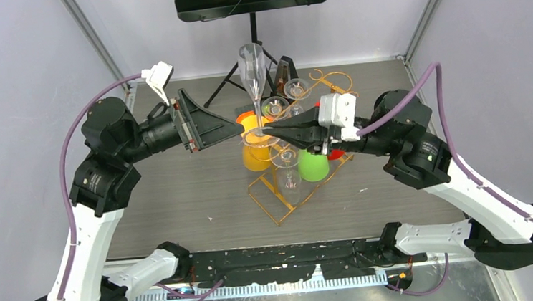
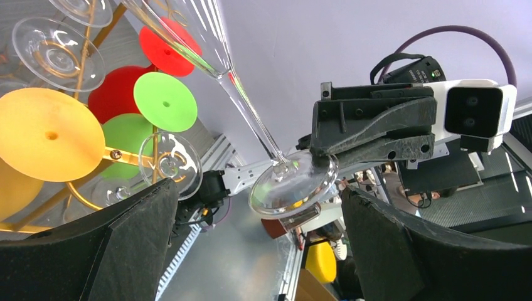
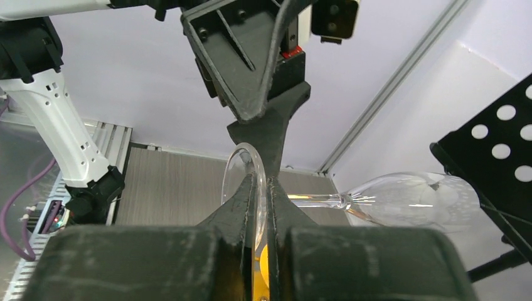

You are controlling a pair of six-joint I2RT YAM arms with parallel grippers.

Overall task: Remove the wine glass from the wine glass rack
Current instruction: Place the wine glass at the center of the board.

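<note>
Between the fingers of the right gripper (image 3: 261, 188) sits the thin round foot of the wine glass (image 3: 408, 200), clamped edge-on with the jaws squeezed almost together on that disc. That's why the glass stands up off the grip, stem and bowl rising straight above the fingertips, and by my eye lifted free of the hooks. Just across from it, the left gripper (image 2: 257, 213) hangs spread wide and holds nothing. Its two fingers flank the foot without touching, and I'd say it's lined up to steady or take over the glass. Below both grippers the gold wire rack (image 1: 282, 199) stands on the table (image 1: 181, 193), with clear glasses (image 1: 289, 177) hanging upside down and yellow, green and red plastic glasses (image 1: 313, 165) alongside. Setting our glass down looks like what's left, but a pinch on a slim rim could slip or tilt.
</note>
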